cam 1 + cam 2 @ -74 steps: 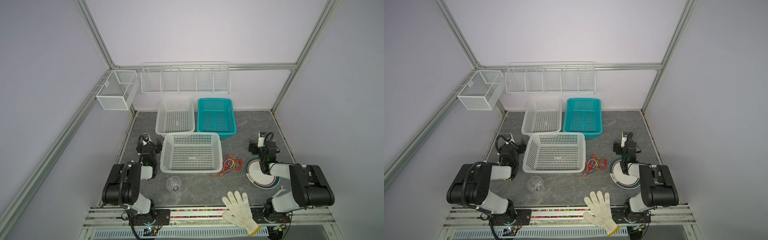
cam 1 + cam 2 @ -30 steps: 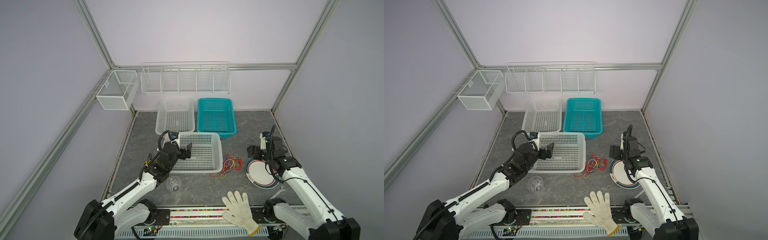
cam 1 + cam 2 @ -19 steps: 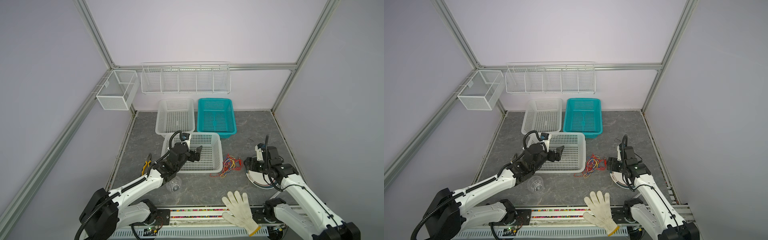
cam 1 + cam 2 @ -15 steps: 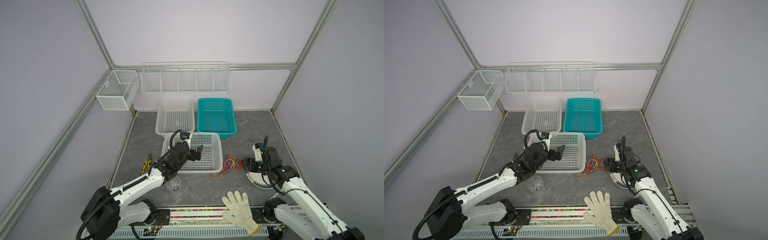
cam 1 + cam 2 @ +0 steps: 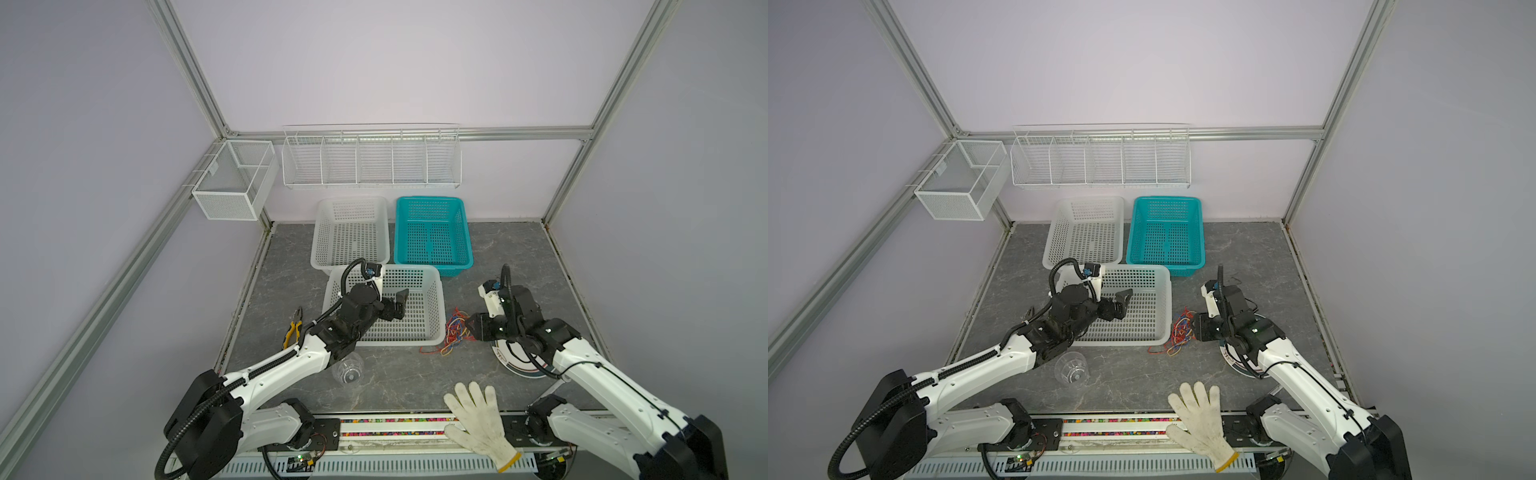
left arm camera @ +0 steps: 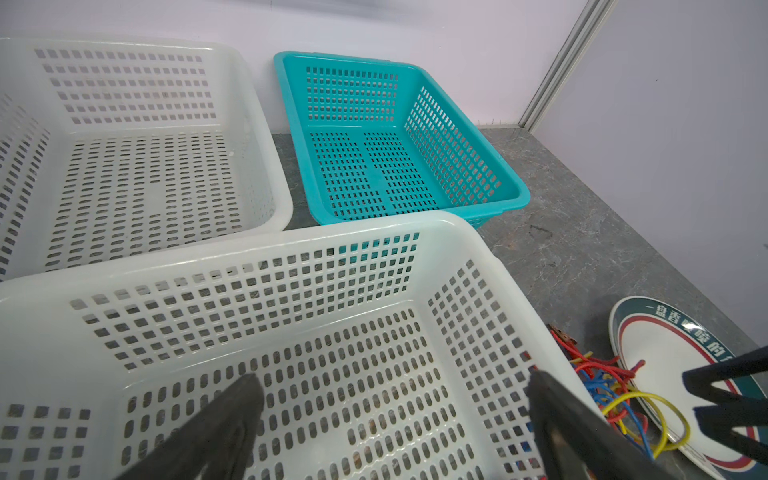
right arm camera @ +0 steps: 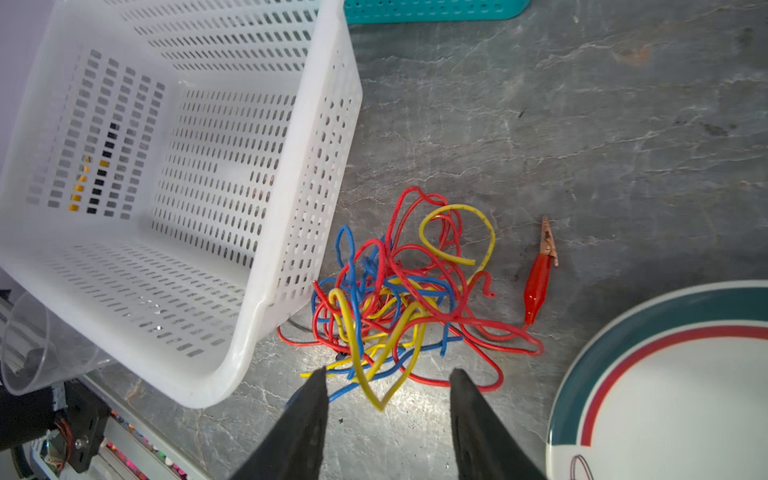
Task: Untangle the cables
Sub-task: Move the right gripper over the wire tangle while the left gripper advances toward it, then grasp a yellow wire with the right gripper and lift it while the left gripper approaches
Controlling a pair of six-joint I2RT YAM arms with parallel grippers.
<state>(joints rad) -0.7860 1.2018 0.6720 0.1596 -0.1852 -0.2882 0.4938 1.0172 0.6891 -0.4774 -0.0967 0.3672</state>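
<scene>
Both arms have reached inward; right fingers (image 7: 299, 424), narrowing but gripping nothing yet, straddle a yellow loop of the cables (image 7: 395, 291), while left fingers (image 6: 208, 428) hang spread over the basket (image 6: 249, 249). A first pull seems close.

Here are the cables (image 7: 399, 299): a loose knot of thin red, blue and yellow wires heaped on the grey table (image 7: 540, 104), looped over and through one another, with a yellow bend poking out at the heap's edge. In both top views the cables (image 5: 455, 330) (image 5: 1179, 332) lie just beside the side wall of the near white basket (image 7: 332, 187), between it and the plate (image 7: 623, 332), and a red strand trails out past the basket's front corner. One red-sleeved clip (image 7: 536, 286) with a coppery tip lies flat, a little apart from the knot and joined to it by a red lead.
</scene>
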